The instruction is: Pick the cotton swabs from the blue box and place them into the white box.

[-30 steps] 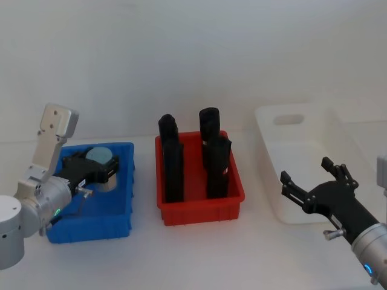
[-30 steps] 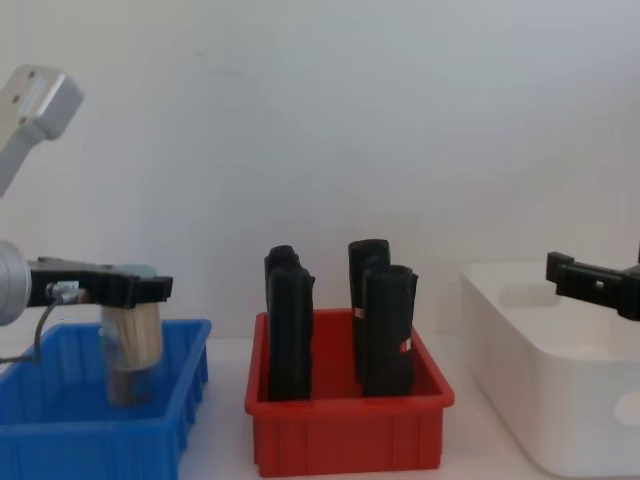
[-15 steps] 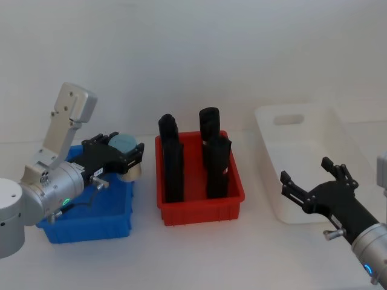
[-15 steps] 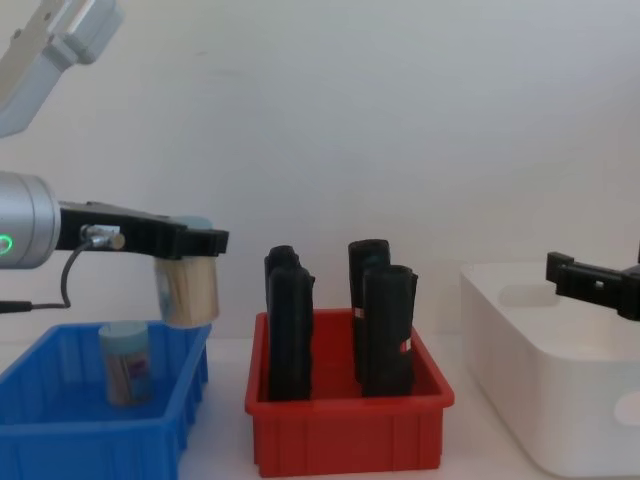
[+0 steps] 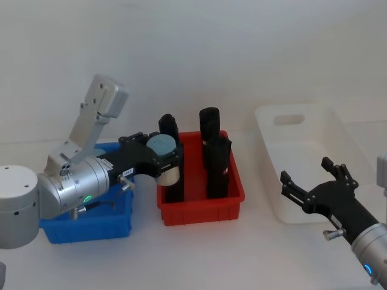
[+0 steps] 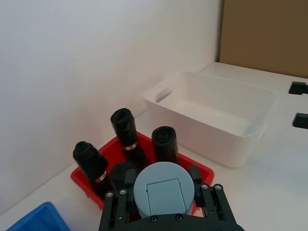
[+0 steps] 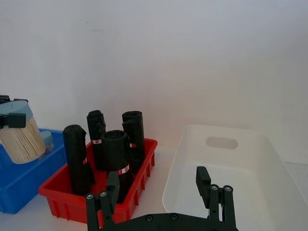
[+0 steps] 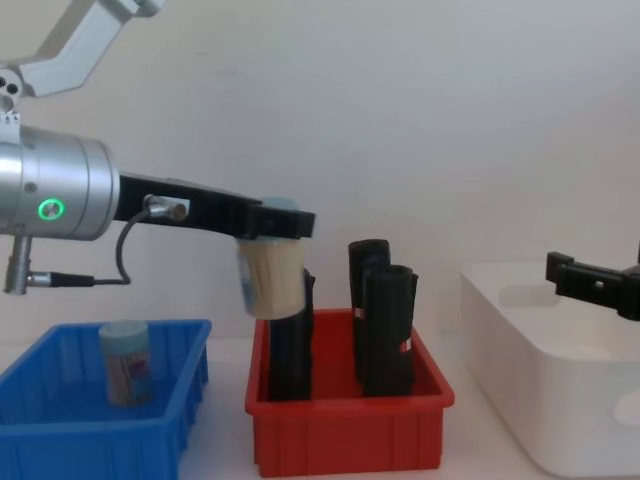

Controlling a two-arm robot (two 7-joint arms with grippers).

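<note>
One cotton swab jar (image 8: 272, 282), grey-blue cap up, is clamped between the fingers of my left gripper (image 5: 161, 162). I hold it in the air over the left side of the red bin (image 5: 202, 212), close by the black tubes (image 5: 216, 158). A second jar (image 8: 124, 362) stands in the blue box (image 8: 90, 445) at the left. The white box (image 5: 269, 158) is at the right. My right gripper (image 5: 307, 172) hovers at its near side, fingers spread, holding nothing.
</note>
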